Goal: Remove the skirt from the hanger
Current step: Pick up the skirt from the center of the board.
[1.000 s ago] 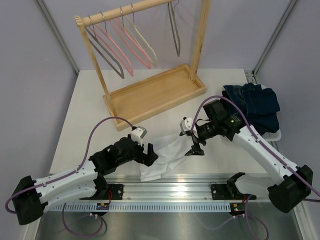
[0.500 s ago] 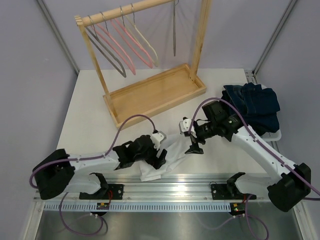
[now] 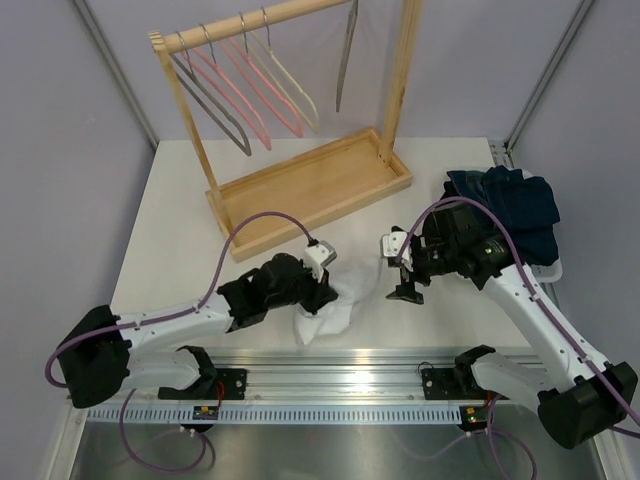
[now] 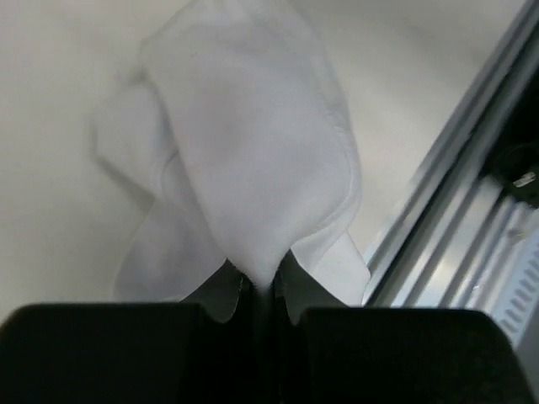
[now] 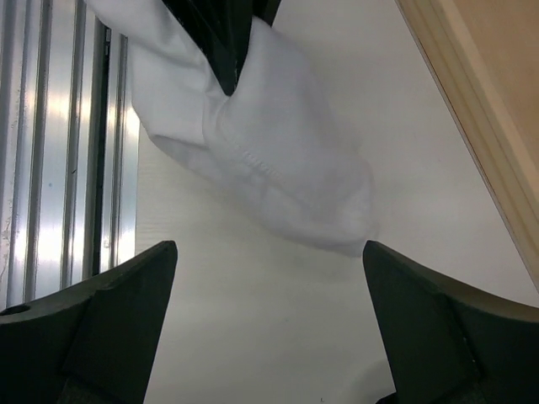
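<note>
Spanning a white table (image 3: 170,230) between grey panels: wooden rack (image 3: 310,185) with bare hangers (image 3: 250,95), denim pile (image 3: 505,205) far right. Only from top: hangers, denim. Only from left wrist: fold pinched tight in closed left gripper (image 4: 261,290). White skirt (image 3: 335,300) bunched, crumpled, flat on table near front rail (image 3: 350,380), off the hangers. Right gripper (image 3: 407,292) spread wide, holding nothing, just beside skirt.

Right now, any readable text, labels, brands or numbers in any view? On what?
No legible text in any view.
left base label, on the rail: too small to read.
right base label, on the rail: too small to read.
white skirt, wooden rack, dark denim pile: no print visible.
</note>
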You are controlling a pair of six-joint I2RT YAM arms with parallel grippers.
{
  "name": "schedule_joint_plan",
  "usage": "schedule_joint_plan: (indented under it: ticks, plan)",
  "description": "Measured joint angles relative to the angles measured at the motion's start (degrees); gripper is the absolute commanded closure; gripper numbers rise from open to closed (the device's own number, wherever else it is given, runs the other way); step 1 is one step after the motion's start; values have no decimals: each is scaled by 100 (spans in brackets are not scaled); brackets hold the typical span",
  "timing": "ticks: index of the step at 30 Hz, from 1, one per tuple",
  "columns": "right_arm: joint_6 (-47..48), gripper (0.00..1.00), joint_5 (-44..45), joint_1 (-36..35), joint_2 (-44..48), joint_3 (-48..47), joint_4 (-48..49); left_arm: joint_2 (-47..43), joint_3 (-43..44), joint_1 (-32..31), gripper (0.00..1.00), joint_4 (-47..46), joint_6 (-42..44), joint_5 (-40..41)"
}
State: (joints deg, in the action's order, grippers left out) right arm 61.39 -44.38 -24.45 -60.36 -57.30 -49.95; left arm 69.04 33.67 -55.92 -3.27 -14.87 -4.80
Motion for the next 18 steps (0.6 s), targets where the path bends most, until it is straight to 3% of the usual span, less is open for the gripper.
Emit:
schedule_joint_plan:
  ticks: [8, 18]
  plan:
    - [-81, 0, -46, 275, 188, -57, -118, -396, 474, 511, 100, -1067, -859, -1010]
    - [-697, 1, -238, 275, 302, -247, 796, 625, 1742, 538, 100, -1917, -1602, -2291]
